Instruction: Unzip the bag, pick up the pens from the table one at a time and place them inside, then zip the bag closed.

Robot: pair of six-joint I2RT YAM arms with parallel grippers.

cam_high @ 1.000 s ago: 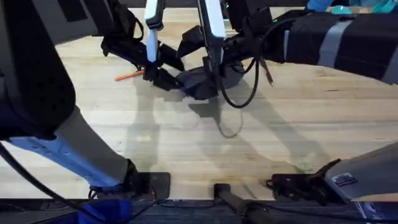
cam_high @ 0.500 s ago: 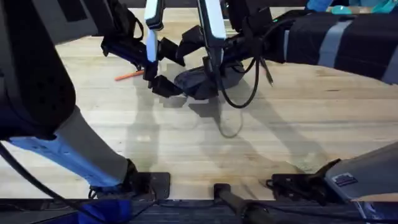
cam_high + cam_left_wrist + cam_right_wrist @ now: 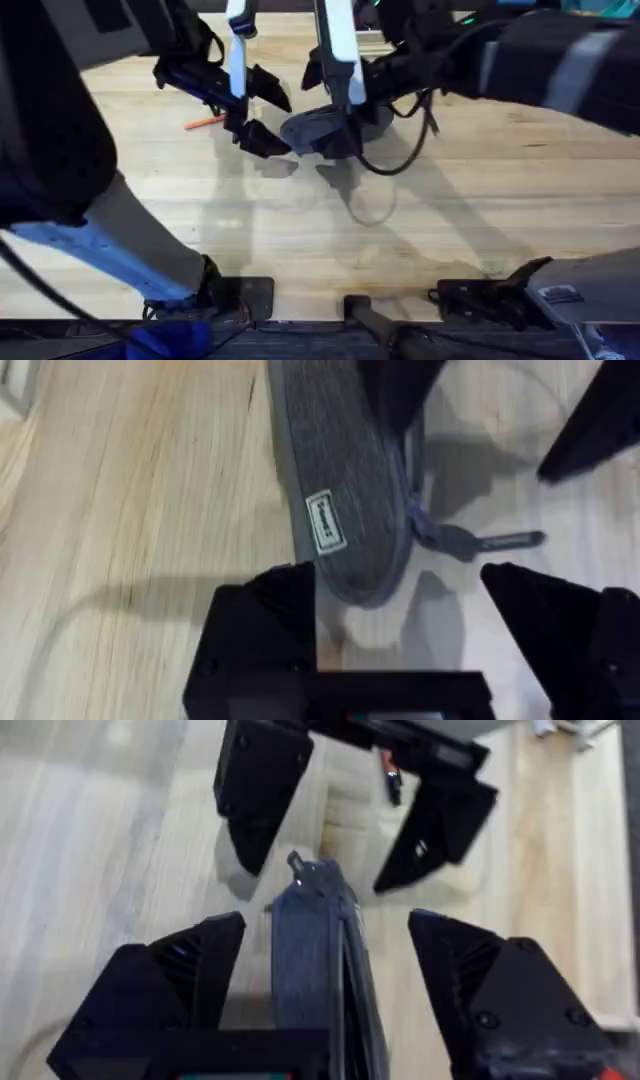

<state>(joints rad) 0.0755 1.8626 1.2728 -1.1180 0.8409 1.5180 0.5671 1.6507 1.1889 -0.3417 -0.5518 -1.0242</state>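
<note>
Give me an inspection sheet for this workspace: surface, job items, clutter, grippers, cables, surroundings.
Surface: table, light wood planks, bare in front.
Job items: bag lying at the far middle, pull tab at its end; orange pen lying apart from the bag.
Clutter: teal items at the far right, pale tray at the far edge.
Grippers: left gripper open, at the bag's end; right gripper open, straddling the bag.
Cables: black cable looping from the right arm, hanging near the bag.
Surroundings: arm bases at the near edge.

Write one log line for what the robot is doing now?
stage: unzip | left pincer: open at bag's end | right pincer: open astride bag | orange pen: on table
</note>
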